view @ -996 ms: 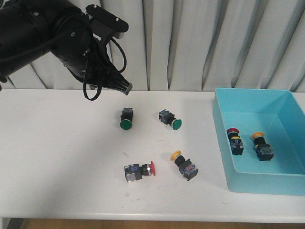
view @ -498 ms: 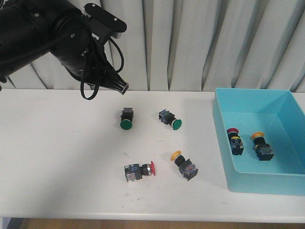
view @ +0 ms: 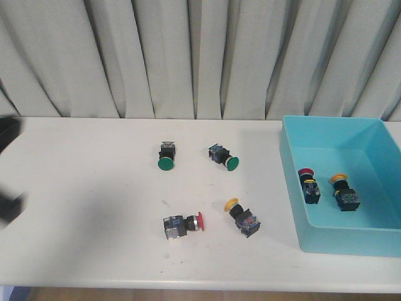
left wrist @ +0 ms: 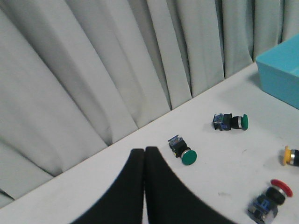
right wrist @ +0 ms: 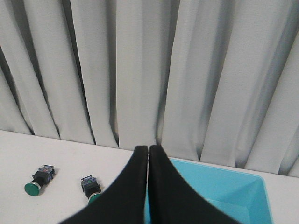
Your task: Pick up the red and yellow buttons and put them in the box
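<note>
On the white table lie a red button and a yellow button, both on their sides near the front. The turquoise box at the right holds another red button and another yellow button. My left gripper is shut and empty, hanging above the table's left part; its view shows the red button and a yellow cap. My right gripper is shut and empty, high up and pointing toward the box from farther off. Neither gripper shows clearly in the front view.
Two green-capped buttons lie on the table behind the red and yellow ones. A grey curtain hangs along the table's back edge. A dark blur of the left arm sits at the left edge of the front view.
The left arm, which hung over the table's back left, has swung away to the left and is almost out of the front view. The buttons and the box have not moved.
</note>
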{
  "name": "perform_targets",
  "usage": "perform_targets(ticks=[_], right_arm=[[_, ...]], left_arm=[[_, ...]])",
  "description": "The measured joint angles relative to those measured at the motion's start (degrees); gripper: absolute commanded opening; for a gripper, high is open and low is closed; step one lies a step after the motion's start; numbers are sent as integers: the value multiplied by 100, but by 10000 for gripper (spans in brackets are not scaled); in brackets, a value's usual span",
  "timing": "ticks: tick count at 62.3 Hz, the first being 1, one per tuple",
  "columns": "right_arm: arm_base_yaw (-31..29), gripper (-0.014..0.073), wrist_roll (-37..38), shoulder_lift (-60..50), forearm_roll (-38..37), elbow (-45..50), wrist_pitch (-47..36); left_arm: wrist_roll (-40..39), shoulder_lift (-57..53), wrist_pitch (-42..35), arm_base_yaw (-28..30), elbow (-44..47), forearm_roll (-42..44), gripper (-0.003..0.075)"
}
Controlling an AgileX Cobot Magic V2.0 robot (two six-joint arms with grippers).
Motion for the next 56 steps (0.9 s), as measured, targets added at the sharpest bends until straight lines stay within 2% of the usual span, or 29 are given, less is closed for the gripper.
perform_targets(ticks=[12, 19, 28, 47, 56], right_arm=[[0, -8, 0, 0, 12, 0, 0], [0, -8, 0, 0, 17, 0, 0], [0, -8, -5, 25, 22, 0, 16], [0, -8, -5, 36, 22, 0, 44], [0, -8, -5, 36, 22, 0, 44]], left_arm=[[67, -2980, -604, 1323, 2510, -859, -7], [144, -4166, -616, 2120, 3578, -1539, -7], [165, -4323, -619, 2576, 4106, -1831, -7], [179, -4283, -1507, 2622, 4179, -1604, -7], [181, -4290, -1892, 2622, 4179, -1887, -7]])
